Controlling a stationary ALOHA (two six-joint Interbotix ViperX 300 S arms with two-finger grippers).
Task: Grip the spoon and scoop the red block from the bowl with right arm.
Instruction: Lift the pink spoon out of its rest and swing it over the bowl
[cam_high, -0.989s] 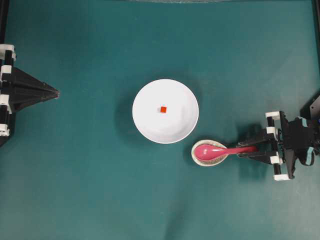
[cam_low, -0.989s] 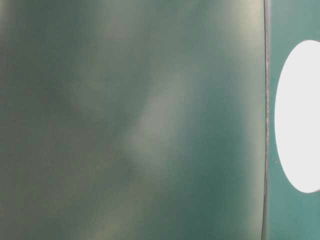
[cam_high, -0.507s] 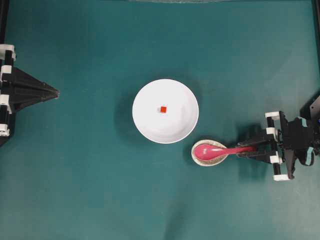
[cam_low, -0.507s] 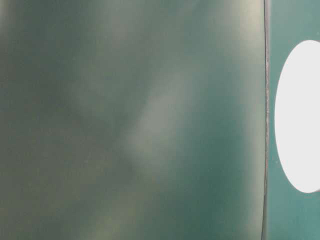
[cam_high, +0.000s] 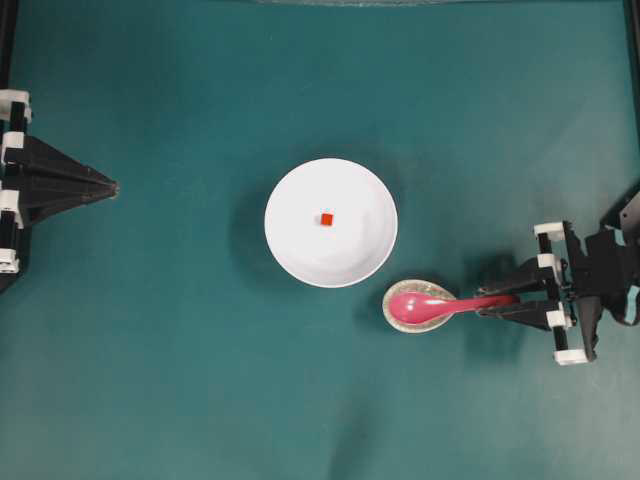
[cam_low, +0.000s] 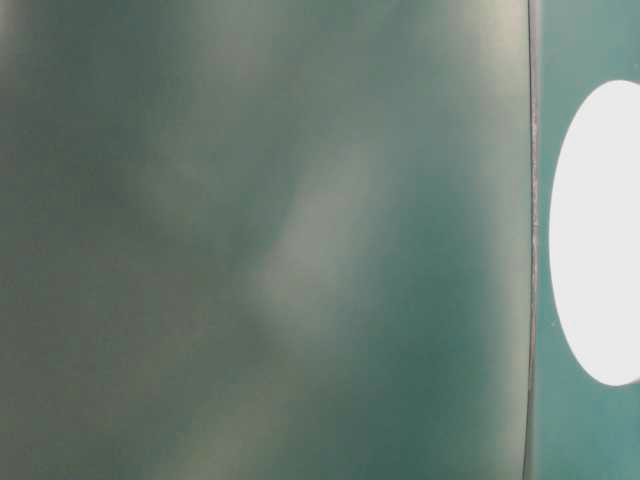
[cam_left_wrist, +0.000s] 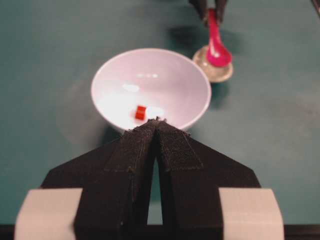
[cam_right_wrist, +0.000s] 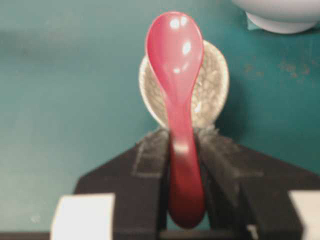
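Spoon (cam_right_wrist: 175, 75) handle sits clamped in my right pincer (cam_right_wrist: 182, 150), scoop over the speckled dish (cam_high: 418, 306) beside the white bowl (cam_high: 300, 250). Red block (cam_high: 327, 219) waits inside, unscooped. Left pincer (cam_left_wrist: 157, 125) idles closed, well apart. Grip done; scooping remains.

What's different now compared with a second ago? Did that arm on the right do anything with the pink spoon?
The right gripper closed its jaws onto the spoon handle and now pinches it, then rose slightly. The spoon's scoop still sits over the small speckled dish. The red block, bowl and left gripper have not moved.
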